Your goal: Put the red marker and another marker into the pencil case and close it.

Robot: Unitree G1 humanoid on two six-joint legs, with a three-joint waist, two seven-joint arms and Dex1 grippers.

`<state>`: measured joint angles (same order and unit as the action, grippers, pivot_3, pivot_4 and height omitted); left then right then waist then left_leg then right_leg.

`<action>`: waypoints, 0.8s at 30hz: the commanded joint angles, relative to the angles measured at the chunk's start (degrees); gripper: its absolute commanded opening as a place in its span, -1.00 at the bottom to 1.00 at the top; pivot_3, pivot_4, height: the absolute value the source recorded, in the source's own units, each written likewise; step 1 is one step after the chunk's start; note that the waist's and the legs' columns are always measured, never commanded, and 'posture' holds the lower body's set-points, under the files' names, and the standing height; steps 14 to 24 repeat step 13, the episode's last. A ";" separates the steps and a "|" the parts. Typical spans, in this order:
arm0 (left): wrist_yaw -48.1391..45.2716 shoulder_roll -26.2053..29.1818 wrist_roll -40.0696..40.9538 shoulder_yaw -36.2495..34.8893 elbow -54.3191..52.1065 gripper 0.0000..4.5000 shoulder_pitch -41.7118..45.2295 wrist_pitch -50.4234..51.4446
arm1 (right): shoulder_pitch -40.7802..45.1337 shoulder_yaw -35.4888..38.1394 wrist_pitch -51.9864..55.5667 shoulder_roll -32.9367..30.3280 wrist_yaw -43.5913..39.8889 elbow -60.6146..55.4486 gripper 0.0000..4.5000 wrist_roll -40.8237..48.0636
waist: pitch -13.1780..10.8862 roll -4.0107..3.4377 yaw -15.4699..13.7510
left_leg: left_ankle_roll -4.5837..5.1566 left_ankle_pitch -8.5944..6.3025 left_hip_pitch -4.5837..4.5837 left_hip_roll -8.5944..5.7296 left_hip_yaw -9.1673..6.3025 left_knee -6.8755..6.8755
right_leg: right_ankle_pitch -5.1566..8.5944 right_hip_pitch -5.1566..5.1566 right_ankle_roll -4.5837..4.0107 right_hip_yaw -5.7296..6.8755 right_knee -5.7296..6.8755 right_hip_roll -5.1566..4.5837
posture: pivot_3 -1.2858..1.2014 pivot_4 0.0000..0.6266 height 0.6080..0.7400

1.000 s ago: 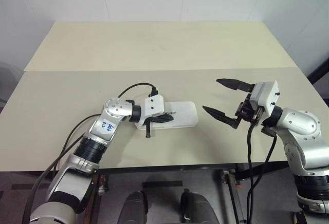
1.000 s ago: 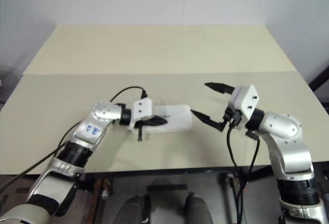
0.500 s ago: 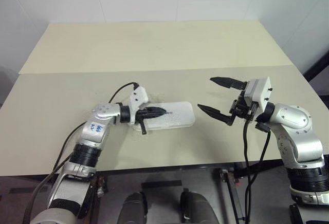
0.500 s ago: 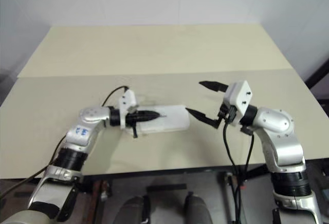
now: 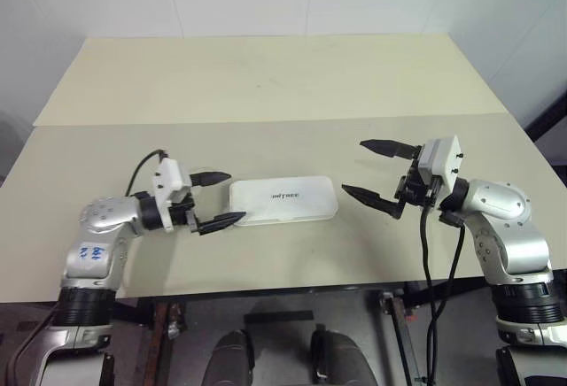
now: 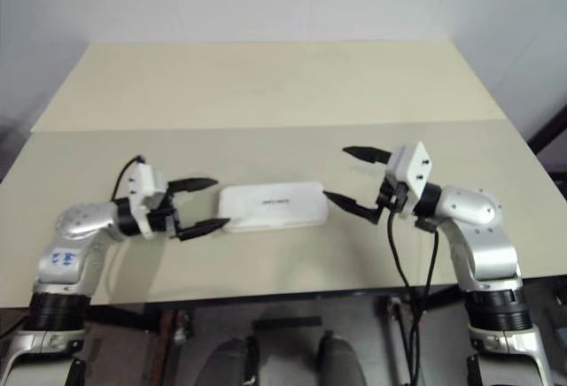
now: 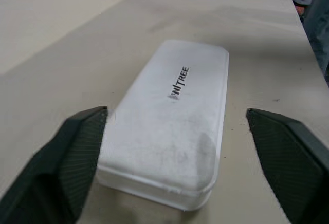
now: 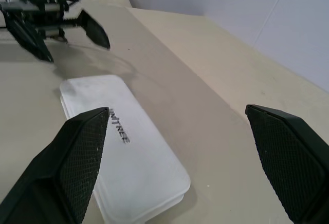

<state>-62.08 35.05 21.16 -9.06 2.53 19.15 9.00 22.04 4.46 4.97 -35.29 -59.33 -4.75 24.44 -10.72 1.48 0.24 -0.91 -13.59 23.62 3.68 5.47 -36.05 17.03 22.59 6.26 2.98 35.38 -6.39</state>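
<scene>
Head views: the pencil case (image 5: 283,201) lies flat and closed on the beige desk (image 5: 266,76), lettering up. The left end effector (image 5: 215,200) sits just beside the case's left end, fingers spread wide, holding nothing. The right end effector (image 5: 373,171) hovers off the case's right end, fingers also wide apart, empty.

Left wrist view: closed case directly ahead between the two fingers (image 7: 67,162), untouched.

Right wrist view: case below, between spread fingers (image 8: 77,157); left end effector beyond it.

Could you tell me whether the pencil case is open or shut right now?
Shut: the pencil case lies flat, lid down with its lettering on top, no gap showing.
</scene>
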 commanded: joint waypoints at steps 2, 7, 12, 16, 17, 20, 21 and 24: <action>0.86 0.84 1.25 -2.95 -1.82 0.98 -0.16 -4.16 | -2.13 2.91 -0.66 -2.21 -2.05 -0.80 1.00 1.77 | -0.01 -0.02 -0.15 | 0.00 0.00 0.01 -0.01 0.00 0.00 | 0.00 0.01 -0.01 0.01 -0.01 -0.01 | 0.03 -0.52 1.00; 2.55 0.96 1.98 -4.09 -2.85 0.98 -1.12 -6.13 | -8.44 7.38 -1.53 -6.72 -4.08 -1.06 1.00 1.84 | -0.01 -0.02 -0.34 | 0.06 -0.04 0.03 -0.05 0.01 -0.02 | 0.00 -0.03 0.01 0.02 -0.08 -0.05 | 0.03 -0.52 1.00; 3.46 1.78 2.61 -4.30 -5.65 0.98 -3.39 -4.52 | -9.29 9.53 -3.21 -7.87 -4.69 1.67 1.00 1.94 | -0.01 -0.01 0.42 | 0.03 -0.06 -0.05 0.03 0.09 -0.01 | -0.01 -0.02 0.01 -0.05 -0.03 0.05 | 0.03 -0.52 1.00; 3.44 2.19 2.58 -4.50 -6.06 0.98 -3.94 -4.26 | -8.92 9.72 -3.72 -8.02 -4.89 2.61 1.00 1.70 | -0.01 -0.01 0.42 | 0.02 -0.06 -0.10 0.03 0.09 0.00 | 0.00 -0.04 0.01 -0.05 -0.02 0.06 | 0.03 -0.52 1.00; 3.44 2.19 2.58 -4.50 -6.06 0.98 -3.94 -4.26 | -8.92 9.72 -3.72 -8.02 -4.89 2.61 1.00 1.70 | -0.01 -0.01 0.42 | 0.02 -0.06 -0.10 0.03 0.09 0.00 | 0.00 -0.04 0.01 -0.05 -0.02 0.06 | 0.03 -0.52 1.00; 3.44 2.19 2.58 -4.50 -6.06 0.98 -3.94 -4.26 | -8.92 9.72 -3.72 -8.02 -4.89 2.61 1.00 1.70 | -0.01 -0.01 0.42 | 0.02 -0.06 -0.10 0.03 0.09 0.00 | 0.00 -0.04 0.01 -0.05 -0.02 0.06 | 0.03 -0.52 1.00; 3.44 2.19 2.58 -4.50 -6.06 0.98 -3.94 -4.26 | -8.92 9.72 -3.72 -8.02 -4.89 2.61 1.00 1.70 | -0.01 -0.01 0.42 | 0.02 -0.06 -0.10 0.03 0.09 0.00 | 0.00 -0.04 0.01 -0.05 -0.02 0.06 | 0.03 -0.52 1.00; 3.44 2.19 2.58 -4.50 -6.06 0.98 -3.94 -4.26 | -8.92 9.72 -3.72 -8.02 -4.89 2.61 1.00 1.70 | -0.01 -0.01 0.42 | 0.02 -0.06 -0.10 0.03 0.09 0.00 | 0.00 -0.04 0.01 -0.05 -0.02 0.06 | 0.03 -0.52 1.00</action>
